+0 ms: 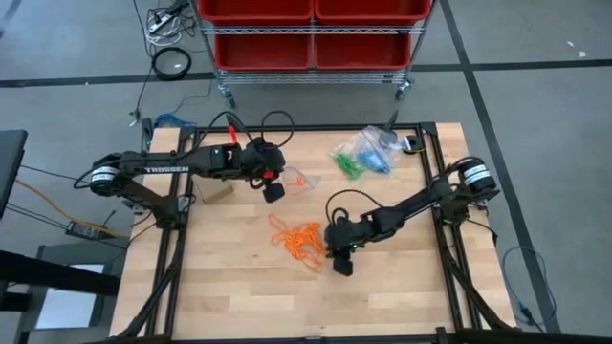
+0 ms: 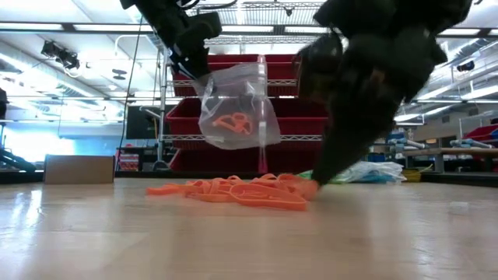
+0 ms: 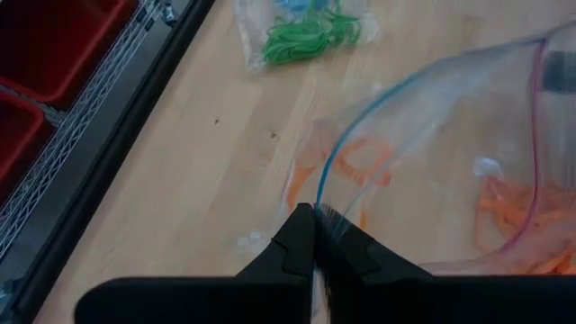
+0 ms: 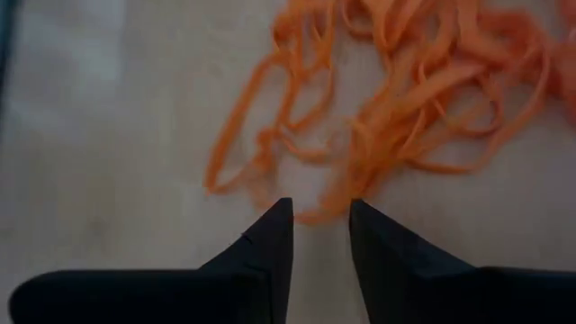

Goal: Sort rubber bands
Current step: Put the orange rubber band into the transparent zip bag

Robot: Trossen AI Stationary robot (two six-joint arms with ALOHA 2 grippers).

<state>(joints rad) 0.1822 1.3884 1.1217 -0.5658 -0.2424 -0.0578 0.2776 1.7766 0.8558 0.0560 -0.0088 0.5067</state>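
Right wrist view: right gripper (image 4: 320,211) down at the near edge of the orange rubber bands (image 4: 405,99), jaws partly open, nothing clamped. Best closed on few strands, lifted clear. Beside that pile, left gripper (image 3: 315,236) pinched on clear bag (image 3: 450,153).

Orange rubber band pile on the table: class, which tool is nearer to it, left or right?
Right. The right tool is down at the edge of the orange rubber band pile; the left tool is raised off it, holding a clear bag.

Left gripper (image 3: 315,236) is hanging raised at table's ten o'clock, fingers pinched together; right gripper (image 4: 319,225) is reaching down centrally, fingers parted.
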